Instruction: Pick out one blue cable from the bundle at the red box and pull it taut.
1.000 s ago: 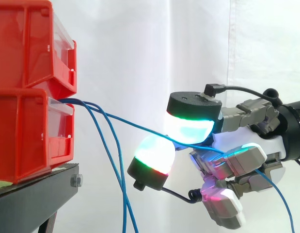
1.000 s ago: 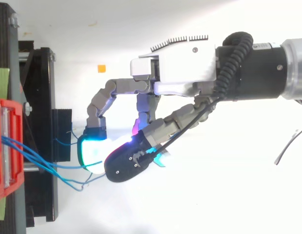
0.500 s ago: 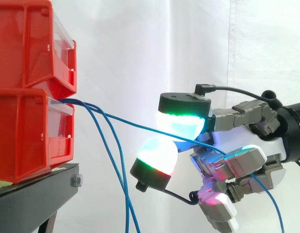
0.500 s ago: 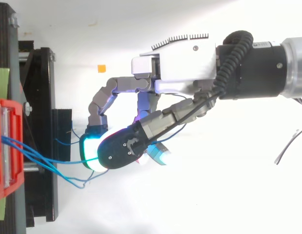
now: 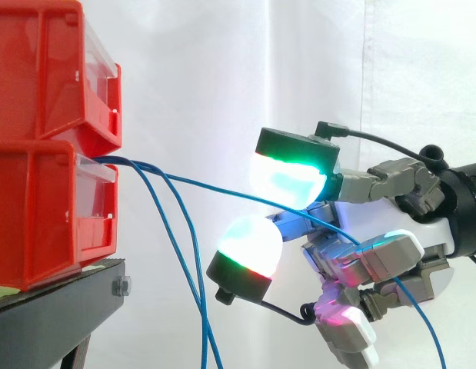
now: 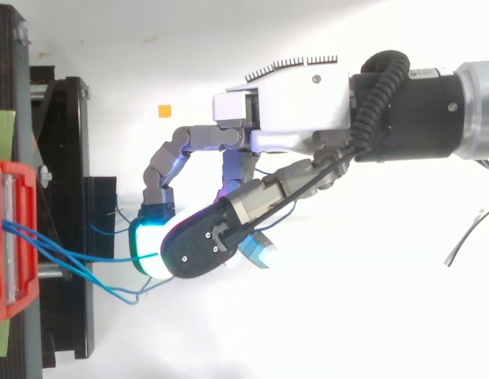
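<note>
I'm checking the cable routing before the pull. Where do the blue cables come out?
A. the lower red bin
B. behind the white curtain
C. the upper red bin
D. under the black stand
A: the blue cables leave the front lip of the lower red bin, and one blue cable runs across to the hand, whose fingers curl round it.

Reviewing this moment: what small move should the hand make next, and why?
Probably draw the hand slowly away from the lower red bin, toward the side view's right. One blue cable runs from that bin between the glowing pads and through the curled fingers, yet it sags slightly; the other cables hang free.
</note>
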### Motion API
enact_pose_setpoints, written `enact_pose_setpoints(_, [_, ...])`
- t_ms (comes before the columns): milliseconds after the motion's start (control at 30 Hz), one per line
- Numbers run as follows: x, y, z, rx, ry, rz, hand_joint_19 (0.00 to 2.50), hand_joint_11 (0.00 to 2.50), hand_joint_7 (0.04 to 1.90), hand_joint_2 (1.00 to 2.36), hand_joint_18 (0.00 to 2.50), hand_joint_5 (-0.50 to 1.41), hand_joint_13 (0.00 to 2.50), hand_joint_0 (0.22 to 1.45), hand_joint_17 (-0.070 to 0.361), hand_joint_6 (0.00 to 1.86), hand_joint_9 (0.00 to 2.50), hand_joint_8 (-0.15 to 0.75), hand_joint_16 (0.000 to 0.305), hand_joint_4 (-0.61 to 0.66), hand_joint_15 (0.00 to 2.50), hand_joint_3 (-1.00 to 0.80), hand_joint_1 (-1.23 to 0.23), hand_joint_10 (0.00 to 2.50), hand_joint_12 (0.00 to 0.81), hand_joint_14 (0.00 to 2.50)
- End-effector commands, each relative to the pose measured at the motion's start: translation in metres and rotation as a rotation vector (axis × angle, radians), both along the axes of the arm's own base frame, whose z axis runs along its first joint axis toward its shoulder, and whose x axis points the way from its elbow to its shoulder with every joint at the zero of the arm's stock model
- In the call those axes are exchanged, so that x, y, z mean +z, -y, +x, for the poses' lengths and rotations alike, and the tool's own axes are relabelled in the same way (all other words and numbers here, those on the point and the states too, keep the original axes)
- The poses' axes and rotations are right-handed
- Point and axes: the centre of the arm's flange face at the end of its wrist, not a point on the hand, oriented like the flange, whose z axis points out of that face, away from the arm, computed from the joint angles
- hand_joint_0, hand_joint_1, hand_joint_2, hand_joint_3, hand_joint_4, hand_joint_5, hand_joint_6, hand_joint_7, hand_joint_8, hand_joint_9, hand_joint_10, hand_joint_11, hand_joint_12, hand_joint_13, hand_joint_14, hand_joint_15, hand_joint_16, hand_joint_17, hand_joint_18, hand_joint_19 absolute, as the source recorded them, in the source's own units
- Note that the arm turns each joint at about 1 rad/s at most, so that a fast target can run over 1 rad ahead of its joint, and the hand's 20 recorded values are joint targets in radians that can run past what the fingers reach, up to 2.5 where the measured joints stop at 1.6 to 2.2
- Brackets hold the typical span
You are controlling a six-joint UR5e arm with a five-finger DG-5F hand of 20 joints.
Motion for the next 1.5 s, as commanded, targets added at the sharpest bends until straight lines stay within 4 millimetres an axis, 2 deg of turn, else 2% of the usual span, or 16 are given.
enact_pose_setpoints(0, [-0.0003,-0.001,0.0,0.002,-0.001,-0.001,0.72,0.92,0.77,1.0,0.93,-0.07,1.14,0.52,0.126,0.91,1.53,0.303,0.056,0.01,0.64,-0.48,-0.5,0.03,0.381,0.02])
enact_pose_setpoints(200, [0.0004,-0.001,0.0003,0.001,0.001,0.0,0.71,0.93,0.78,1.0,0.95,-0.07,1.15,0.52,0.124,0.9,1.54,0.292,0.055,0.0,0.63,-0.49,-0.55,0.03,0.37,0.02])
enact_pose_setpoints(467, [-0.0003,-0.001,0.0,0.001,-0.001,0.0,0.71,0.95,0.83,1.02,0.94,-0.07,1.15,0.59,0.112,0.91,1.54,0.274,0.05,-0.03,0.65,-0.32,-0.67,0.03,0.346,0.02])
enact_pose_setpoints(900, [0.0003,-0.001,0.0001,0.0,-0.001,0.006,0.69,0.97,0.82,1.02,0.93,-0.06,1.14,0.6,0.109,0.92,1.53,0.27,0.048,-0.05,0.64,-0.23,-0.73,0.03,0.343,0.03])
enact_pose_setpoints(1167, [0.0004,-0.0033,0.0006,0.002,0.0,0.011,0.67,0.97,0.82,1.02,0.96,-0.06,1.17,0.62,0.11,0.93,1.56,0.277,0.049,-0.05,0.66,-0.15,-0.82,0.04,0.341,0.03])
enact_pose_setpoints(1467, [0.0004,-0.0022,0.0005,0.0,0.0,0.011,0.67,0.98,0.82,1.02,0.98,-0.05,1.2,0.63,0.112,0.93,1.58,0.283,0.05,-0.08,0.66,-0.14,-0.85,0.03,0.347,0.02])
